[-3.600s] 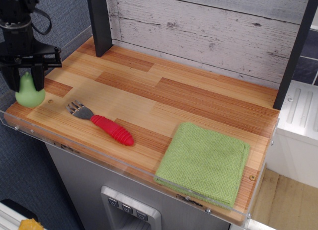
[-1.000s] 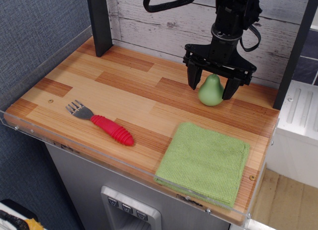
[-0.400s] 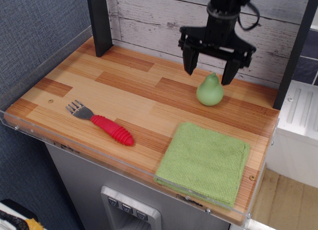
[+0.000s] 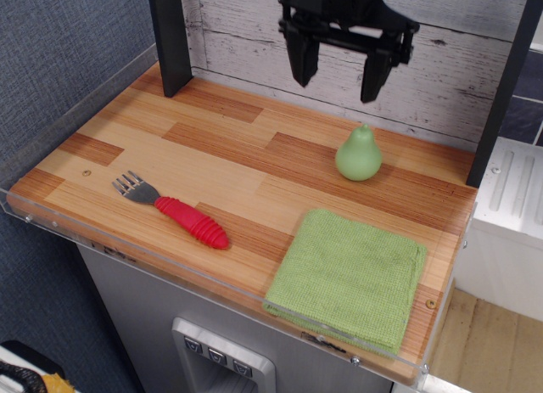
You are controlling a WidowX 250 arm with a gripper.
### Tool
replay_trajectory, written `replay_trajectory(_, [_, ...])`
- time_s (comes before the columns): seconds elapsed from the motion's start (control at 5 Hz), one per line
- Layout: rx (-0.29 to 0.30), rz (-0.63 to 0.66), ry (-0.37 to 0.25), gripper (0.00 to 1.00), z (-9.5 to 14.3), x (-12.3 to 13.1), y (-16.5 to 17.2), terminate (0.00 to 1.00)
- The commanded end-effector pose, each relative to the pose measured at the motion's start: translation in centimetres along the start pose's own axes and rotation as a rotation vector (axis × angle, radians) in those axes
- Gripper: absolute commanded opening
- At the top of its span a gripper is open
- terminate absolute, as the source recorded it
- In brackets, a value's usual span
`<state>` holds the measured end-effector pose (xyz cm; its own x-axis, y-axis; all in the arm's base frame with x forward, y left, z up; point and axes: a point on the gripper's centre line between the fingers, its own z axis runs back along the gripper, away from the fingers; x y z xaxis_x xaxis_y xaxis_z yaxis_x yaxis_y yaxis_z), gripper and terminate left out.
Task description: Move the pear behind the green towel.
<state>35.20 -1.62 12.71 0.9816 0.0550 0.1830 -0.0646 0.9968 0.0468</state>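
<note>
The pale-green pear (image 4: 358, 154) stands upright on the wooden tabletop (image 4: 212, 155), behind the far edge of the lime-green towel (image 4: 350, 276), which lies flat at the front right. My gripper (image 4: 338, 81) is open and empty. It hangs high above the table in front of the white plank wall, above and a little left of the pear, clear of it.
A fork with a red ribbed handle (image 4: 174, 211) lies at the front left. A black post (image 4: 170, 36) stands at the back left and another (image 4: 505, 87) at the right edge. A clear acrylic lip runs along the table's front edge.
The gripper carried the pear from the front left corner to behind the towel, opened, and has now risen up and slightly left off the pear, which stays standing.
</note>
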Motion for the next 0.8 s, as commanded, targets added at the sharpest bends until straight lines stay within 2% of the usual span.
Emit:
replay_trajectory(0.0, [0.129,0.277,0.005,1.0,2.8,-5.4,7.8,0.0])
replay_trajectory(0.2, [0.192,0.393,-0.022,1.0,1.9,-5.8,11.7,0.0])
replay_trajectory(0.4, [0.156,0.439,-0.015,1.0,0.2,-4.4,15.0,0.0])
replay_trajectory(0.6, [0.196,0.471,-0.019,1.0,-0.9,-3.1,19.2,0.0])
